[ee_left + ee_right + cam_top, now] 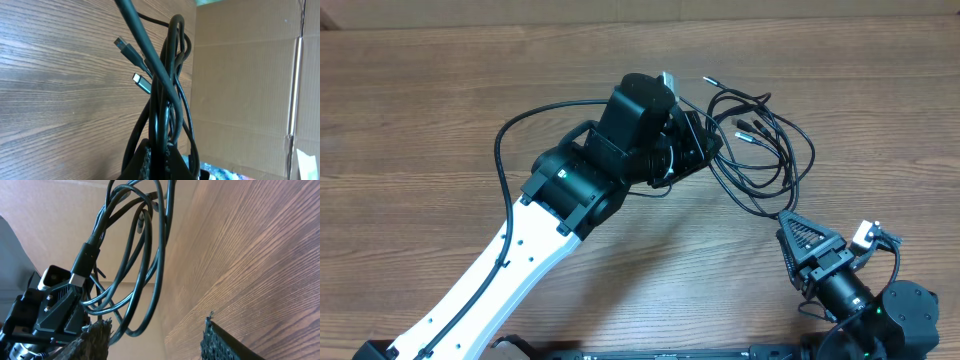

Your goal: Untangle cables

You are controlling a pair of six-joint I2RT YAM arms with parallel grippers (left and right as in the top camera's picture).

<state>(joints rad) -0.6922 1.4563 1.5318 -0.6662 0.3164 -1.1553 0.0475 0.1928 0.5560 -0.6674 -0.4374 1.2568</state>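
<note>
The cables (760, 150) are several thin black cords looping in a loose tangle at the table's upper right, with small plug ends sticking out. My left gripper (705, 145) is shut on a bunch of the cables at the tangle's left side; in the left wrist view the cords (167, 100) rise from between its fingers (162, 160), with two plug tips (141, 82) free. My right gripper (805, 240) is open just below the tangle, holding nothing; in the right wrist view (155, 335) cable loops (135, 255) hang in front of its spread fingers.
A thicker black cable (510, 130) belonging to the left arm arcs over the table at the upper left. The wooden table (440, 90) stretches to the left and right. A cardboard wall (240, 75) stands beyond the table.
</note>
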